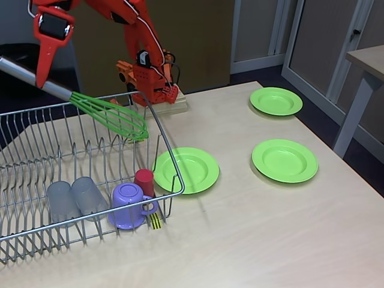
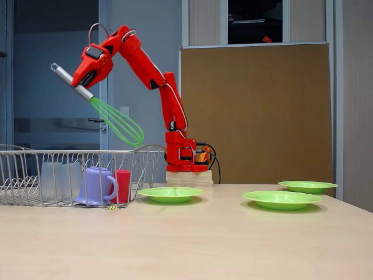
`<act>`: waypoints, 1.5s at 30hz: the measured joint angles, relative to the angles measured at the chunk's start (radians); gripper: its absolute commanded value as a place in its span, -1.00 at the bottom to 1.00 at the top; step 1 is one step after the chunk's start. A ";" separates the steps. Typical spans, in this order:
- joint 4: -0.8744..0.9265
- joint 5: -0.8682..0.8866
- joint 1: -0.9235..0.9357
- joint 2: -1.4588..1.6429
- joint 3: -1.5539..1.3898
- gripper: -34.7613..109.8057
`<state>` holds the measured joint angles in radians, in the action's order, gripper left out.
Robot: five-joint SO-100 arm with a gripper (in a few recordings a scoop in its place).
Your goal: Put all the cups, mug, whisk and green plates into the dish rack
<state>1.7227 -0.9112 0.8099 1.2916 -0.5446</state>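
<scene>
The whisk hangs in the air above the dish rack, tilted with its green loops pointing down toward the rack's right end and its silver handle sticking up to the left. The gripper is clamped on the handle, just above where the green wires begin. The loops are clear of the rack in the side-on fixed view.

Inside the rack, at its near right corner, stand two grey cups side by side, then the purple mug, with the red cup just beside it.

Three green plates lie flat on the table: one right against the rack's end, and two well apart from it to the right
</scene>
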 measured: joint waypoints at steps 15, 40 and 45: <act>-0.038 -0.067 0.025 -0.525 0.295 -0.52; -0.089 -0.086 0.018 -0.853 0.430 -0.52; -0.115 -0.087 0.009 -0.885 0.431 -0.51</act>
<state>1.6076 -0.9986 0.8191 0.4065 -0.1135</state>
